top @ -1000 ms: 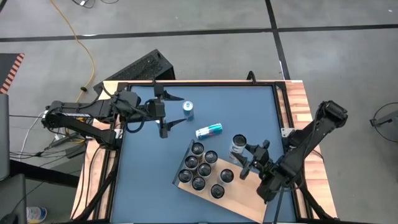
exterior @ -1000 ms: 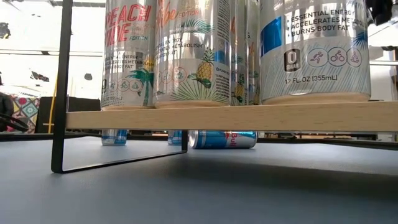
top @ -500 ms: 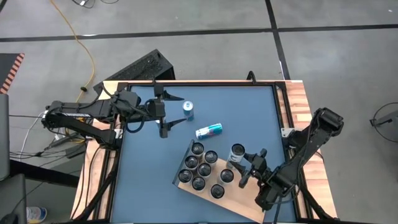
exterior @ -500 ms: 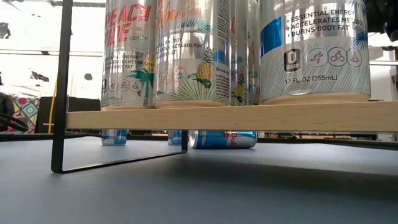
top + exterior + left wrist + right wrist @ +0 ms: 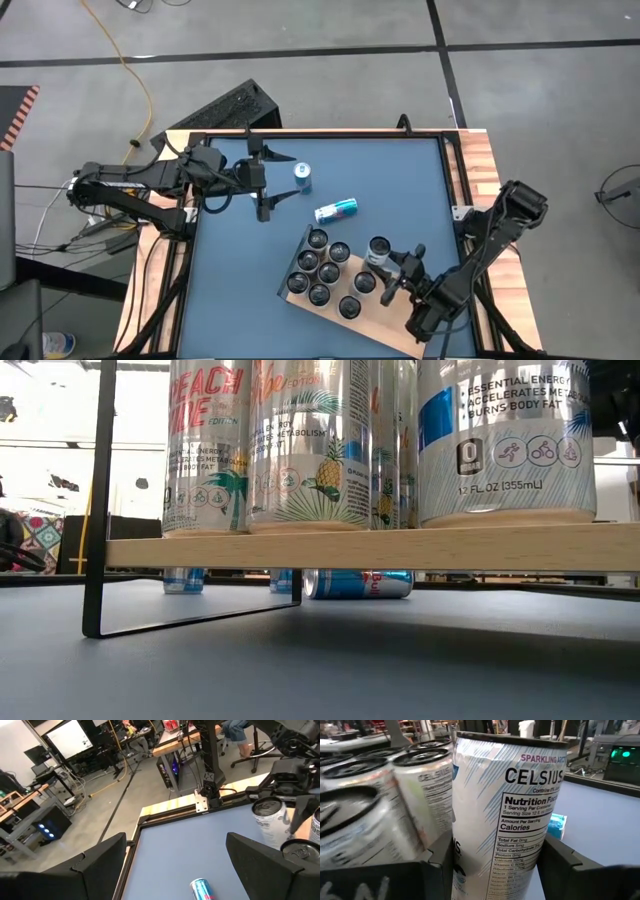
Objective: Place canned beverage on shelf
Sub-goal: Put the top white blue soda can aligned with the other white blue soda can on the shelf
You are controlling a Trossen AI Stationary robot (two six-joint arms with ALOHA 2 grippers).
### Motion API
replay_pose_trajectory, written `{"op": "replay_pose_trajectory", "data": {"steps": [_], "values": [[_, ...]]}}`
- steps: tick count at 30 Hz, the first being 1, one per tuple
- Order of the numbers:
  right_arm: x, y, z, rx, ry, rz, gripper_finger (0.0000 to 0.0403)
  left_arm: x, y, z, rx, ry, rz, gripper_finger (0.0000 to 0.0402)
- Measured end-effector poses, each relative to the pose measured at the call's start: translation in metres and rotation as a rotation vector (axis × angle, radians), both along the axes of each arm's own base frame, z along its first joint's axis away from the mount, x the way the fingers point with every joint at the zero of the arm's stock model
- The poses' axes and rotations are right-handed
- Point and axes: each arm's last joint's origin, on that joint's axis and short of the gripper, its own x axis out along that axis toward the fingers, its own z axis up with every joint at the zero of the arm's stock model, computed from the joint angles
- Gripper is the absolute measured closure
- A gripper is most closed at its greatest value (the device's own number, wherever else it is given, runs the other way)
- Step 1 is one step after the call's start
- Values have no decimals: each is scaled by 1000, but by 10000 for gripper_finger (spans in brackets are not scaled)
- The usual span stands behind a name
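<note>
- High view: the right claw (image 5: 388,266) pinches an upright white can (image 5: 378,248) at the shelf's (image 5: 385,318) edge nearest the desk's right side, just beside the eight cans (image 5: 329,272) already standing on it.
- The shelf lies slantwise near the desk's (image 5: 420,190) front edge, right of centre.
- Right wrist view: the white can (image 5: 505,815) sits between the two dark fingers (image 5: 580,877), close against the neighbouring cans (image 5: 385,800).
- The left claw (image 5: 268,182) hovers near the desk's far-left corner, fingers spread wide and holding nothing.
- A blue can (image 5: 336,209) lies on its side near the desk's centre; another small can (image 5: 302,175) stands upright just beyond it, towards the far edge.
- Low view: the shelf board (image 5: 380,547) sits raised on a dark frame.
</note>
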Motion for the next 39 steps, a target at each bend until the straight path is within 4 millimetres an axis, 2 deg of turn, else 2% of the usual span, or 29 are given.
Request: {"op": "replay_pose_trajectory", "data": {"steps": [16,29,35,39], "values": [[7,8,2,-44,78,61,205,0,1,1,2,-7,25,72],[9,9,3,-36,70,61,204,0,1,1,2,-7,25,72],[17,11,-10,-38,73,48,204,0,1,1,2,-7,25,72],[17,11,-9,-38,71,47,203,0,1,1,1,-7,25,72]]}}
